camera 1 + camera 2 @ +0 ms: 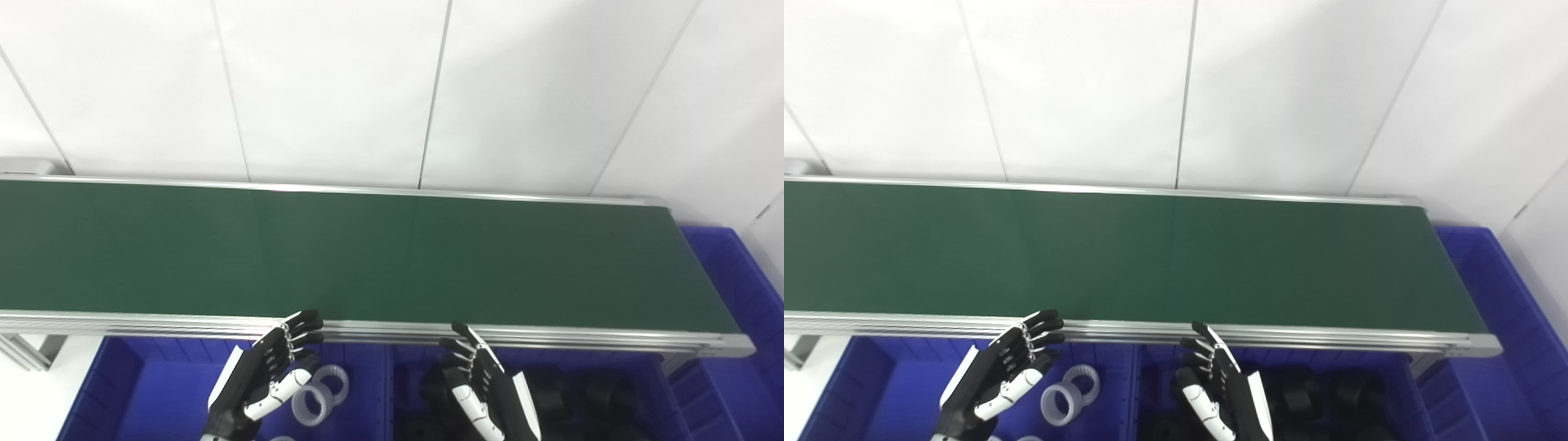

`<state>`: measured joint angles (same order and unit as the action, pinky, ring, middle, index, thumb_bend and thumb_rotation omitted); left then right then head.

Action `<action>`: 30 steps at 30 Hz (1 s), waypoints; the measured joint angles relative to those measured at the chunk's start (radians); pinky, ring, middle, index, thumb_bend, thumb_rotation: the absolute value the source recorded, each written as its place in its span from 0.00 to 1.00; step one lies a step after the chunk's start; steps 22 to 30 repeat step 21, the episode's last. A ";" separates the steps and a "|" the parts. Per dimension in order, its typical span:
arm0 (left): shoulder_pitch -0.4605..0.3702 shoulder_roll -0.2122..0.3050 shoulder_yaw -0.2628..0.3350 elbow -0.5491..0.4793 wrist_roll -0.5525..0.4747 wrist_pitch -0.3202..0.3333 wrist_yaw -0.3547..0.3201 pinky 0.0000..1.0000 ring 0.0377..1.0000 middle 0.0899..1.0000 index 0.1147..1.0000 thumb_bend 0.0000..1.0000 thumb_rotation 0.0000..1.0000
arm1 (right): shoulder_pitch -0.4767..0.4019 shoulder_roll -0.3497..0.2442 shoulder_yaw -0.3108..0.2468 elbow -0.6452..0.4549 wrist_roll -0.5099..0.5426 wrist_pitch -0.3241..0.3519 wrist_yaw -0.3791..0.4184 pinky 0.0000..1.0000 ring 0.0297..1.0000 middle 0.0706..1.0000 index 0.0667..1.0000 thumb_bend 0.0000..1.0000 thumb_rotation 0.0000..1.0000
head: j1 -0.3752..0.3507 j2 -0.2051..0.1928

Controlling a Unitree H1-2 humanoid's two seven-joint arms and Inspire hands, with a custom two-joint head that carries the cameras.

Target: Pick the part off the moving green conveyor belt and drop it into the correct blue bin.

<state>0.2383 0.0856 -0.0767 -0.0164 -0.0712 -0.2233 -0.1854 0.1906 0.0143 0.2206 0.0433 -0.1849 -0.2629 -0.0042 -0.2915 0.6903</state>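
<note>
- Left robot hand (269, 376): open, fingers spread, holding nothing, raised over a blue bin (131, 383) with white rings (313, 404) just right of it.
- Right robot hand (484, 389): open too, empty, over a blue bin (643, 367) of black parts (588, 398).
- Green conveyor belt (380, 257) just beyond both fingertips, bare, no part visible on it.
- Third blue bin (744, 288) far right of the right robot hand.

Bright, even light floods the white wall (343, 86), which looks washed out. The green belt (367, 257) shows no glare; both pictures are slightly soft.

Factory sorting line, green conveyor belt (367, 257), blue parts bins (153, 380)
</note>
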 measured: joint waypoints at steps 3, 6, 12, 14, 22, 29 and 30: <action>-0.006 0.000 0.000 0.000 -0.004 0.000 -0.002 0.68 0.75 0.79 0.80 0.67 0.45 | 0.000 0.000 0.001 0.000 0.000 0.000 0.000 0.65 0.72 0.77 0.88 0.60 0.75 | 0.009 -0.005; -0.010 0.000 0.000 0.000 -0.004 0.000 -0.003 0.69 0.75 0.79 0.80 0.69 0.46 | 0.000 0.001 0.001 0.000 0.000 0.000 0.000 0.65 0.72 0.76 0.88 0.61 0.77 | 0.008 0.000; -0.011 0.000 0.000 0.001 -0.004 0.001 -0.003 0.69 0.75 0.79 0.79 0.71 0.46 | 0.000 0.001 0.002 -0.001 0.000 0.000 0.000 0.65 0.72 0.76 0.88 0.61 0.76 | 0.009 0.005; -0.011 0.000 0.000 0.001 -0.004 0.006 -0.003 0.69 0.75 0.79 0.79 0.71 0.46 | 0.000 0.001 0.002 -0.008 0.002 0.003 0.000 0.65 0.72 0.76 0.87 0.61 0.76 | 0.018 0.027; -0.011 0.001 0.000 -0.012 -0.002 0.034 -0.003 0.69 0.75 0.79 0.80 0.72 0.47 | -0.003 0.001 0.001 -0.048 0.011 0.044 0.014 0.65 0.72 0.77 0.87 0.61 0.75 | 0.012 0.083; -0.011 0.001 0.000 -0.012 -0.002 0.034 -0.003 0.69 0.75 0.79 0.80 0.72 0.47 | -0.003 0.001 0.001 -0.048 0.011 0.044 0.014 0.65 0.72 0.77 0.87 0.61 0.75 | 0.012 0.083; -0.011 0.001 0.000 -0.012 -0.002 0.034 -0.003 0.69 0.75 0.79 0.80 0.72 0.47 | -0.003 0.001 0.001 -0.048 0.011 0.044 0.014 0.65 0.72 0.77 0.87 0.61 0.75 | 0.012 0.083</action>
